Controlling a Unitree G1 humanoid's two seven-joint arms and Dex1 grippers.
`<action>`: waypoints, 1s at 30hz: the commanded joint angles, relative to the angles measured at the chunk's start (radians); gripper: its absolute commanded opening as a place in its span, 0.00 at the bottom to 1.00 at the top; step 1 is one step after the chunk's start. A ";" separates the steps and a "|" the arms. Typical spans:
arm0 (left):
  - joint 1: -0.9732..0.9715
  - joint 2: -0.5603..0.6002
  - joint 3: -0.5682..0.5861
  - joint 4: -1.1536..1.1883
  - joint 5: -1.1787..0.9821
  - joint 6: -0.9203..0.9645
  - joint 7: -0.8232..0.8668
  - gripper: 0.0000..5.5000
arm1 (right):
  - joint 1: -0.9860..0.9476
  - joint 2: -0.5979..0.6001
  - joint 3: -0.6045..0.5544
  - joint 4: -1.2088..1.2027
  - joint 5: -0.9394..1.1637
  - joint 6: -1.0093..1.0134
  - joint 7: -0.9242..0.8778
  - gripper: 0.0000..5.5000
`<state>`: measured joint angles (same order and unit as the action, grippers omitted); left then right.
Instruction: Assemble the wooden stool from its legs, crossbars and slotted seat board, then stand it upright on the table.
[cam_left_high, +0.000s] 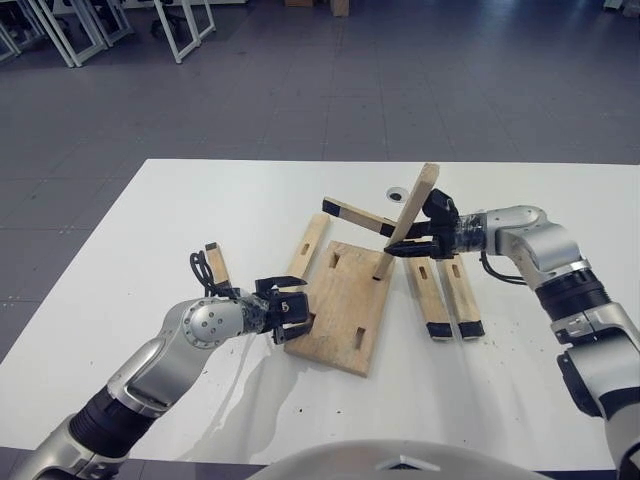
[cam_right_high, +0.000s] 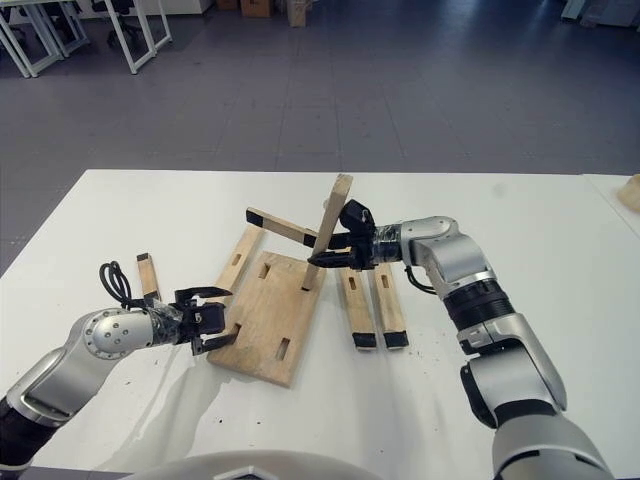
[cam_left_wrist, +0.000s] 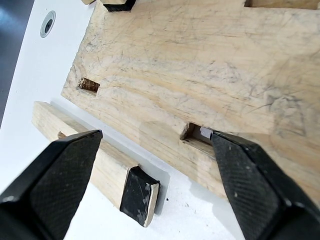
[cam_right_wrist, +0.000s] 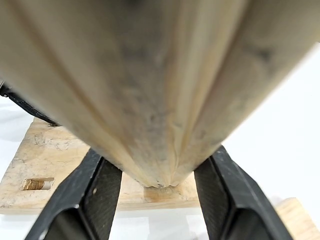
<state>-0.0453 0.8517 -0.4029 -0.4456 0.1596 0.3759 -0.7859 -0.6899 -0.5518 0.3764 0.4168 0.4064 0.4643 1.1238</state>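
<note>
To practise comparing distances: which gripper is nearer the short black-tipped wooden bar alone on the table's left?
Left. The left gripper sits just right of the bar, at the pale slotted seat board; the right gripper holds a tilted wooden leg at its far side.

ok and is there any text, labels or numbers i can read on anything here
Only a 5 on the left gripper: no words, other numbers or signs can be read.
The seat board, the leg in the right claw and the loose legs on the table show bare wood, some with black end caps, and no print.
</note>
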 joint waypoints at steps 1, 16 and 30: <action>0.038 -0.025 -0.061 0.028 0.013 0.022 -0.040 0.73 | 0.111 0.041 0.064 0.100 -0.086 0.092 -0.010 0.37; 0.077 -0.050 -0.043 0.017 0.035 0.034 -0.034 0.73 | 0.075 -0.019 -0.055 -0.023 -0.115 0.118 0.004 0.71; 0.098 -0.112 -0.034 -0.008 0.048 0.111 0.011 0.73 | -0.007 0.160 -0.700 -0.587 0.008 0.455 -0.800 0.60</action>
<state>0.0067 0.7538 -0.3868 -0.4877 0.2025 0.4444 -0.7573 -0.5703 -0.5012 -0.2331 -0.0967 0.3521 0.8516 0.4682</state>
